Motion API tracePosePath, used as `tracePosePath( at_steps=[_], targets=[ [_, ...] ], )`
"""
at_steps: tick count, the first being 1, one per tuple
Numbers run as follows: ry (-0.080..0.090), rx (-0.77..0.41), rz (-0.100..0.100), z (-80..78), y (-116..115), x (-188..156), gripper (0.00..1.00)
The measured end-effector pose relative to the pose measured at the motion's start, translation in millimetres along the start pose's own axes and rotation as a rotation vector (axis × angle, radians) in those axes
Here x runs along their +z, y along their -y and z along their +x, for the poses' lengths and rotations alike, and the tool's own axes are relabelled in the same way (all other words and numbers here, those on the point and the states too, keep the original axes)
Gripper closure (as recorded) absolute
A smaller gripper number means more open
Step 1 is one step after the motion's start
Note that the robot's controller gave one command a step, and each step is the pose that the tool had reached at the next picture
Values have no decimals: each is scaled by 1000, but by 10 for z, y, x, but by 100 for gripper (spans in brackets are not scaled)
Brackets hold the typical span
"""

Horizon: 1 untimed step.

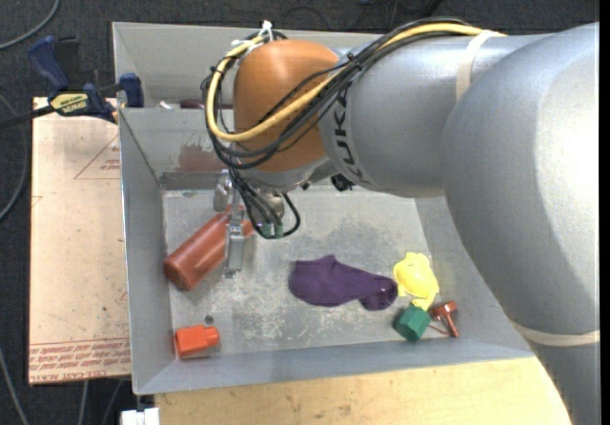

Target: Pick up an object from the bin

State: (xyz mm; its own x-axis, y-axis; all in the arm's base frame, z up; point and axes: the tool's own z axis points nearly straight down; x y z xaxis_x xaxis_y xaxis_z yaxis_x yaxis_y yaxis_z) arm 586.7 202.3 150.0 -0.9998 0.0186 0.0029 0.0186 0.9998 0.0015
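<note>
Obliquely, red cylinder [195, 259], upper end at gripper [233, 256]

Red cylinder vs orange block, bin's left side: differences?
Size: the cylinder is clearly longer and bulkier than the block.
Shape and pose: the cylinder is round and lies diagonally; the block is boxy and lies roughly square to the front wall.
Place: the cylinder lies right beside the gripper; the block sits apart, near the front-left corner.
Both are warm reddish and lie on the bin floor.

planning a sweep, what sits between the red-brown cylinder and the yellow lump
a purple floppy thing lies between them, nearer the yellow lump, in the camera view
</note>
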Motion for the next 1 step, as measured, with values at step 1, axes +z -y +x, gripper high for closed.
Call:
tracePosePath(
  at_steps=[1],
  targets=[
    [7, -20, -3, -217, 47, 186, 0]
  ],
)
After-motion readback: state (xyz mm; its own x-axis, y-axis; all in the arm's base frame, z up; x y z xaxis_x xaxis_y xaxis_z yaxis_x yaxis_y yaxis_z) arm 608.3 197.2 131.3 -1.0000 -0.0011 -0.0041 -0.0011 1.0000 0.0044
